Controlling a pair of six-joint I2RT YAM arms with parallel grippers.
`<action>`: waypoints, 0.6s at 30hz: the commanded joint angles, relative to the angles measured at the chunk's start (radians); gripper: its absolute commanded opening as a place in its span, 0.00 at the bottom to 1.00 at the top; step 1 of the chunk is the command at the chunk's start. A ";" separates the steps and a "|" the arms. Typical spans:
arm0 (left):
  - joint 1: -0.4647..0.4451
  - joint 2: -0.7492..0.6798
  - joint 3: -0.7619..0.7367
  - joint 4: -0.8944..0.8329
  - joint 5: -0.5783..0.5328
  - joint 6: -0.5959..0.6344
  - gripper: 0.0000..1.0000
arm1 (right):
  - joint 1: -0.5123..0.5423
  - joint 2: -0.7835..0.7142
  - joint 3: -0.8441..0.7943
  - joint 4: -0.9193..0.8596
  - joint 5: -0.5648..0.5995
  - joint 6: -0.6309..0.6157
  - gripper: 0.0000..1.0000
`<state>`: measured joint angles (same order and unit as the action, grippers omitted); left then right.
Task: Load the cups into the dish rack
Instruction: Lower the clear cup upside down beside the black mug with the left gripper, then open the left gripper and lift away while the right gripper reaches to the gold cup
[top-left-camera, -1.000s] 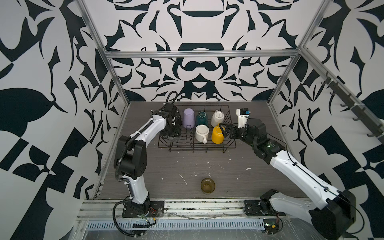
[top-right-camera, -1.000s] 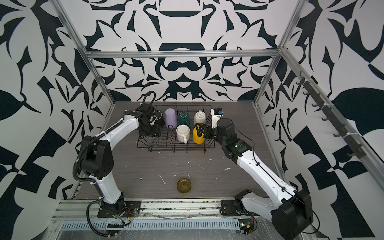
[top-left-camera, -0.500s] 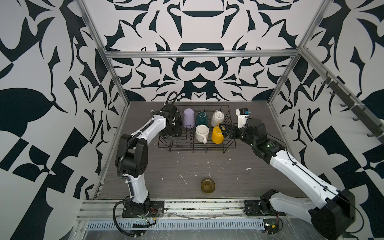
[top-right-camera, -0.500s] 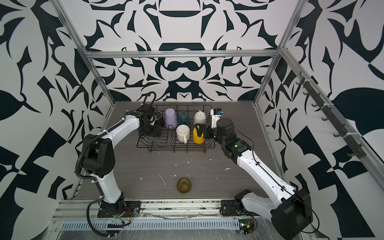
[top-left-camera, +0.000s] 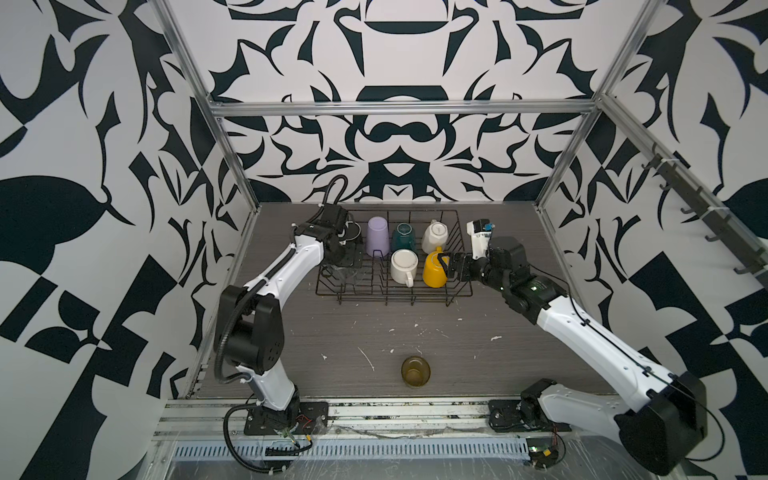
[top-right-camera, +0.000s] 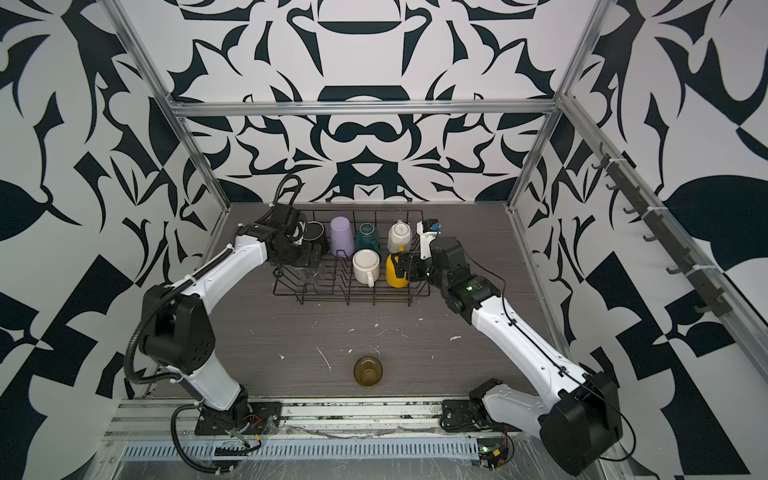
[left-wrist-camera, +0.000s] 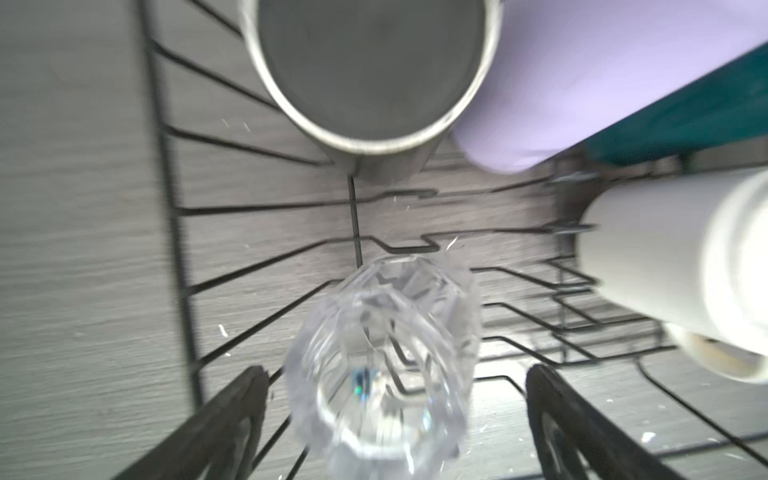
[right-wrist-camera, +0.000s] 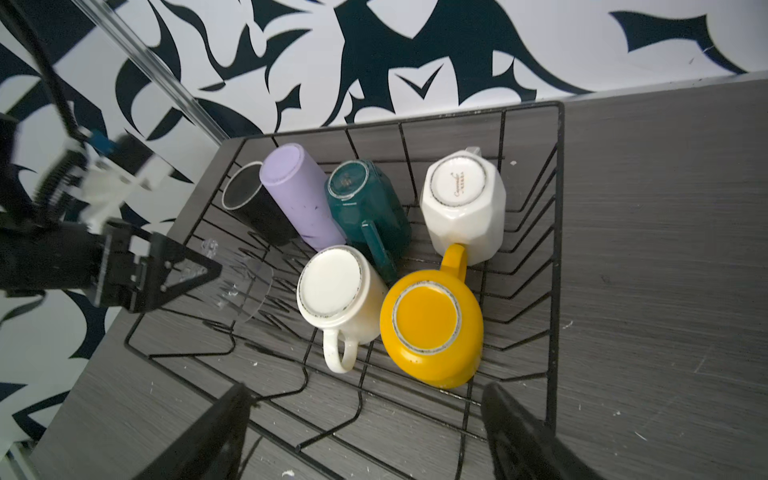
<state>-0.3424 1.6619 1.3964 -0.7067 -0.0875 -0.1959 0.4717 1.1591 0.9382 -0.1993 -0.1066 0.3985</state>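
Clear glass in dish rack, ungripped

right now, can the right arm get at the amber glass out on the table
Probably yes: the amber glass stands alone on bare table in front of the dish rack, nothing beside it, and the right tool is open and empty.

Both top views high at the front, looking down, wrist views close, all sharing the dish rack
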 joint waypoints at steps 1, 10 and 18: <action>0.005 -0.074 -0.035 0.064 -0.018 -0.020 0.99 | 0.011 0.026 0.074 -0.067 -0.037 -0.055 0.86; 0.007 -0.179 -0.117 0.124 -0.036 -0.062 0.99 | 0.075 0.067 0.105 -0.161 0.008 -0.119 0.83; 0.008 -0.160 -0.171 0.239 0.121 -0.146 1.00 | 0.075 0.056 0.120 -0.167 0.029 -0.130 0.83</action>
<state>-0.3397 1.4872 1.2190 -0.5148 -0.0319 -0.2901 0.5472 1.2404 1.0203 -0.3618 -0.0978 0.2855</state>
